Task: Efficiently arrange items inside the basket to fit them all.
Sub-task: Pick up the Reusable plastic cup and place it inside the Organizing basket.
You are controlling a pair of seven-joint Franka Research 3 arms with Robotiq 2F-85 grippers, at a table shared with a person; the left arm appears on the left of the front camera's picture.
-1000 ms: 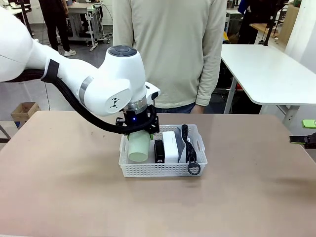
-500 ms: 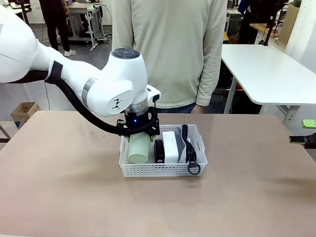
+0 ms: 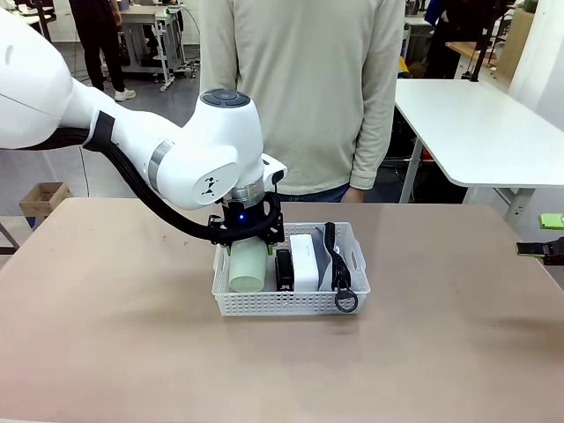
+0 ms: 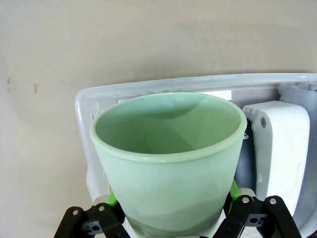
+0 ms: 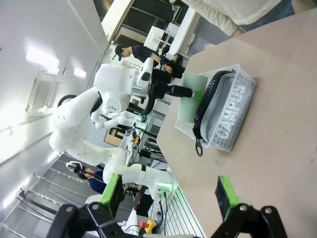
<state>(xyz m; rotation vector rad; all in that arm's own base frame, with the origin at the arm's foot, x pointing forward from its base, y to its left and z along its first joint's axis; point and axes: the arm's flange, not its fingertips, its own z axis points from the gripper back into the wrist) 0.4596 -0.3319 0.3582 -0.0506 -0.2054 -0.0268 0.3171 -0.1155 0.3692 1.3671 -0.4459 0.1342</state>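
Left end effector was clamped on the pale green cup, green pads pressed on both sides of the cup wall in the left wrist view. Cup sat tilted at the left end of the white basket, mouth toward the person's side. Basket stood mid-bench, nearer the far edge, in front of the person.

Packed left to right in the basket: cup, black stapler, white clock, grey pouch on edge against the right end. Pouch's black strap hung over the near rim. Right wrist view showed "CAMPUS" through the perforated side.

Right end effector hung open over the right edge of the bench, pads well apart, nothing between them. Its tip poked in at the front view's right edge.
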